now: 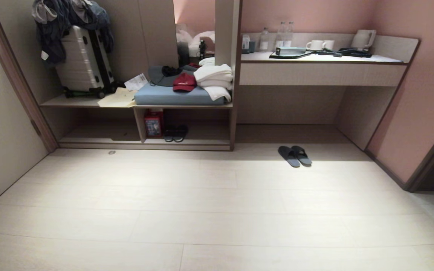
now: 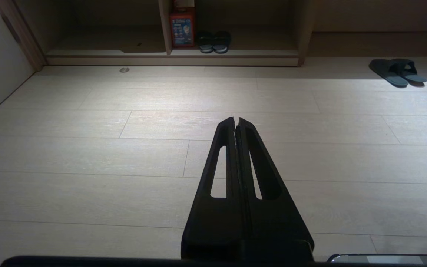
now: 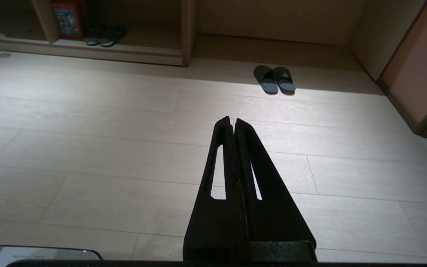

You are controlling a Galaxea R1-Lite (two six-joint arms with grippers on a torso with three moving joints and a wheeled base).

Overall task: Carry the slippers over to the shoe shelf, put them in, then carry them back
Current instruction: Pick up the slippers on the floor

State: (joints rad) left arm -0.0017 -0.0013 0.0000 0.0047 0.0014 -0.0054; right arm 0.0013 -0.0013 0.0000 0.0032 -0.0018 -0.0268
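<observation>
The slippers [image 1: 294,156] lie side by side on the floor [image 1: 202,210], just before the recess under the desk [image 1: 322,58], right of the shoe shelf [image 1: 187,142]. In the shelf's right compartment another pair of slippers [image 1: 176,133] sits beside a box [image 1: 153,123]. Above, a suitcase [image 1: 83,60] stands left of a cushion [image 1: 179,96] bearing a cap [image 1: 184,82] and towels [image 1: 214,79].

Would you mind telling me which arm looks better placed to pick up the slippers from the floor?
The right, probably. The slippers lie to the robot's right on the floor, in front of the desk recess. The right tool points almost at them; the left tool has them far off to its side. Both are shut, still distant.
</observation>
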